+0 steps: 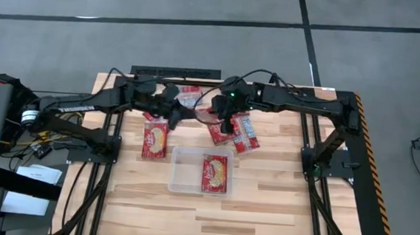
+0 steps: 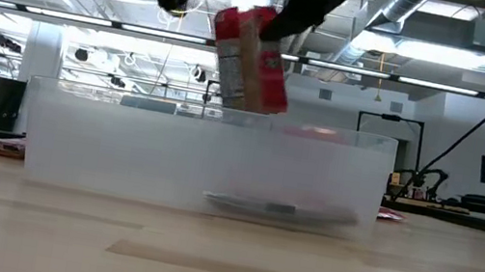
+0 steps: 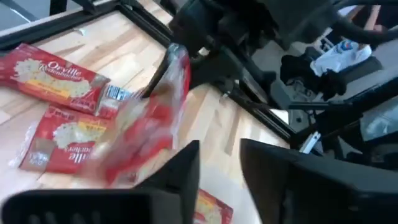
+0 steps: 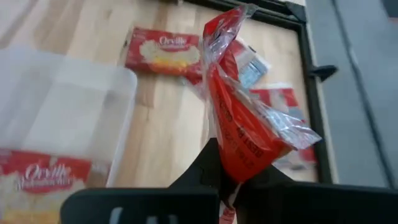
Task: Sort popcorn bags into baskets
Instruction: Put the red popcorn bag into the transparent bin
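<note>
The clear tray (image 1: 184, 171) lies near the table's middle with one red popcorn bag (image 1: 216, 173) flat inside it. My right gripper (image 4: 227, 168) is shut on another red bag (image 4: 239, 118), which hangs above and just beyond the tray's far wall in the low view (image 2: 250, 59). My left gripper (image 3: 221, 165) is open and hovers a short way left of that bag (image 3: 143, 124), touching nothing. Several more bags lie flat on the wood around the tray. My right gripper pinches the red bag between its two fingers at one end (image 4: 233, 158), coming at it from above at a slant. The bag is lifted clear of the table, and in the low view it hangs tilted below the fingers (image 2: 287, 11).
Loose bags lie left of the tray (image 1: 154, 139), right of it beyond its far side (image 1: 244, 135) and near the far edge (image 1: 189, 95). The black frame rails run along the table's far and right edges (image 4: 311, 68). Bare wood stretches on the near side of the tray.
</note>
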